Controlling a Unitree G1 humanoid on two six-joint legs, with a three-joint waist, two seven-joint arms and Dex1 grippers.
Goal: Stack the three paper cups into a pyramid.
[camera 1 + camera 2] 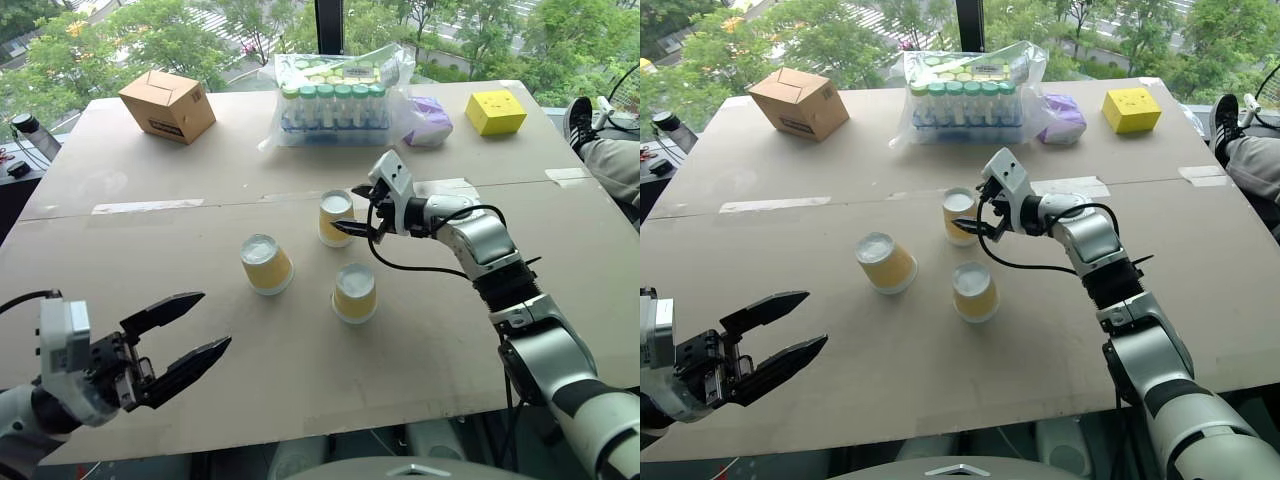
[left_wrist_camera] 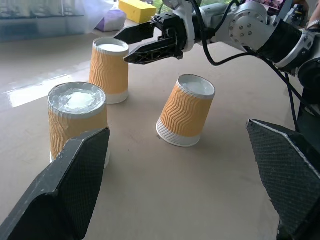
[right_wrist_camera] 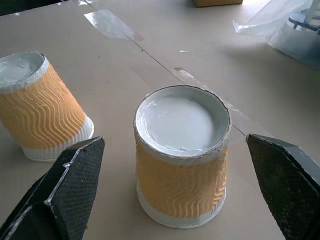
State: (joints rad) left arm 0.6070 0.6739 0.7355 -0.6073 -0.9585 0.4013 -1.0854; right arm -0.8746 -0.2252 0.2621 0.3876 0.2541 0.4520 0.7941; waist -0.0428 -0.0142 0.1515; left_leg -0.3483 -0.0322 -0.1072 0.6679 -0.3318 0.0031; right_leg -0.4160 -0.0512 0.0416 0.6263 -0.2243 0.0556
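**Mara:** Right gripper (image 1: 358,209) stood spread wide with nothing between its black fingers, its tips just beside the far cup (image 1: 335,217), at that cup's three o'clock. From the wrist, that cup sat squarely between the two fingers, base up.

**Ivo:** And the other two?

**Mara:** Working outward: the near cup (image 1: 355,292) stood at the far cup's six o'clock, the left cup (image 1: 266,263) at about eight. All three were upside down on the table (image 1: 300,370), apart from one another, nothing stacked yet. The left gripper (image 1: 182,345) hung wide and empty, well apart from them at the table's seven o'clock.

**Ivo:** How would those cups take a grip?

**Mara:** Light and thin-walled, she judged; they would dent under a hard squeeze and tip at a nudge. The ribbed yellow wall offered friction, so a gentle hold across the middle of the side looked best.
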